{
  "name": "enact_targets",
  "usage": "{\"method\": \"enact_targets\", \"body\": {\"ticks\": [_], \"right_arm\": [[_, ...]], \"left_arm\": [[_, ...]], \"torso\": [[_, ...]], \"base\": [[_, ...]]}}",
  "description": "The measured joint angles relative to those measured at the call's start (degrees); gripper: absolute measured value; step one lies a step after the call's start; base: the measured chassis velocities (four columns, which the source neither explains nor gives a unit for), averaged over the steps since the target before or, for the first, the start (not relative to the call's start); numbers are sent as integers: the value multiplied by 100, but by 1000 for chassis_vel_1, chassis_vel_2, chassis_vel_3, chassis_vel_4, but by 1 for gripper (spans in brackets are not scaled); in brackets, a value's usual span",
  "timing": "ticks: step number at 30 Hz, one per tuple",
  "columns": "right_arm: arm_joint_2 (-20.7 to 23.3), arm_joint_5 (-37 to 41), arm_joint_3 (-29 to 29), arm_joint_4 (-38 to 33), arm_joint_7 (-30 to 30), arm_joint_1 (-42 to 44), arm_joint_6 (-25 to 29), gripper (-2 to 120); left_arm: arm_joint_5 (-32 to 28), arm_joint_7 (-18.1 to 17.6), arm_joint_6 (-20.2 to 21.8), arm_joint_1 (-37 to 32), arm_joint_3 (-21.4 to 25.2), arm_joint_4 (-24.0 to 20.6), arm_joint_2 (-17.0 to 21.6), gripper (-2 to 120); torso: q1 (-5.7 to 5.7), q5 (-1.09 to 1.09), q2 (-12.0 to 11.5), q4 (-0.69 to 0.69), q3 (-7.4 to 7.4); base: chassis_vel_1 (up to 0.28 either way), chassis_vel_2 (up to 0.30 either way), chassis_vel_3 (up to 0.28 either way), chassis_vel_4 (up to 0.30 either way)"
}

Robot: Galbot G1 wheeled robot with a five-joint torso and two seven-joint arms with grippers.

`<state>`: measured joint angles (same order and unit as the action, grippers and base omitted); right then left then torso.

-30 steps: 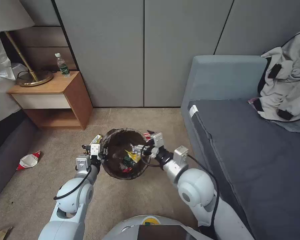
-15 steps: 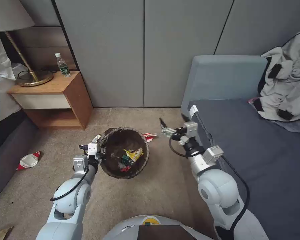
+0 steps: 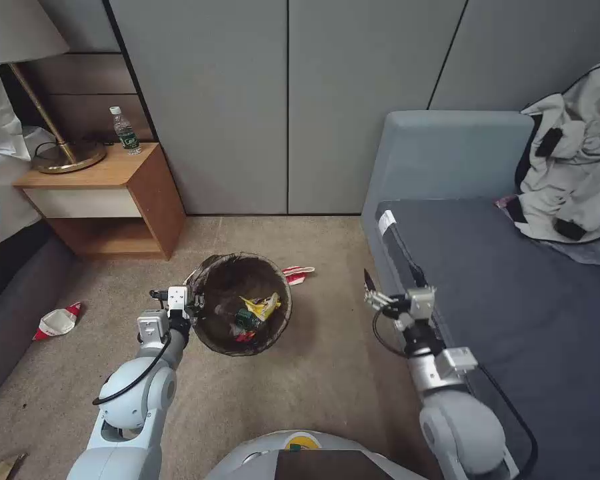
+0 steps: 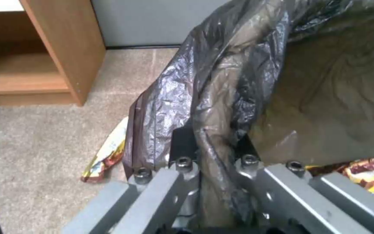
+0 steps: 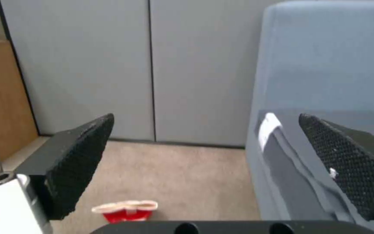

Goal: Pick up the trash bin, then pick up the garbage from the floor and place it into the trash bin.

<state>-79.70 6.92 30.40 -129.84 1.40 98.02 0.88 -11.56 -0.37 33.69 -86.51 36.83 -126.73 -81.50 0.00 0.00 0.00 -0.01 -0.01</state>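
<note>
The left gripper (image 3: 192,299) stays clamped on the bag-lined rim of the trash bin (image 3: 215,333), jaws closed over the folded dark plastic (image 4: 221,107), holding it left of frame centre above the carpet (image 3: 313,373). Inside lie a yellow snack wrapper (image 3: 263,305) and green and red scraps. Since the earlier frames the right gripper (image 3: 372,293) has swung away from the bin and now hovers beside the grey sofa (image 3: 513,300), right of centre, jaws wide apart and empty. A crushed red-and-white cup (image 3: 299,273) lies just beyond the bin; another (image 3: 57,321) sits at far left, and a wrapper (image 4: 107,152) lies beside the bin.
</note>
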Motion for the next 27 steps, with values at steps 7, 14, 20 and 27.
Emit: {"method": "enact_targets", "body": {"ticks": [7,14,20,27], "right_arm": [[1,104,64,-22,51,229,153,100],[1,112,55,-26,102,158,139,100],[0,112,43,-13,102,188,137,100],[-2,112,45,-11,106,210,158,100]], "left_arm": [[114,-4,-17,-57,62,-20,44,3],[115,1,-20,-131,116,-92,79,3],[95,4,-6,-154,162,-134,95,3],[85,7,0,-175,199,-145,96,3]], "torso": [[0,0,0,1,0],[0,0,0,2,0],[0,-1,0,1,0],[0,-1,0,0,0]], "base": [[0,0,0,0],[0,0,0,0],[0,0,0,0],[0,0,0,0]]}}
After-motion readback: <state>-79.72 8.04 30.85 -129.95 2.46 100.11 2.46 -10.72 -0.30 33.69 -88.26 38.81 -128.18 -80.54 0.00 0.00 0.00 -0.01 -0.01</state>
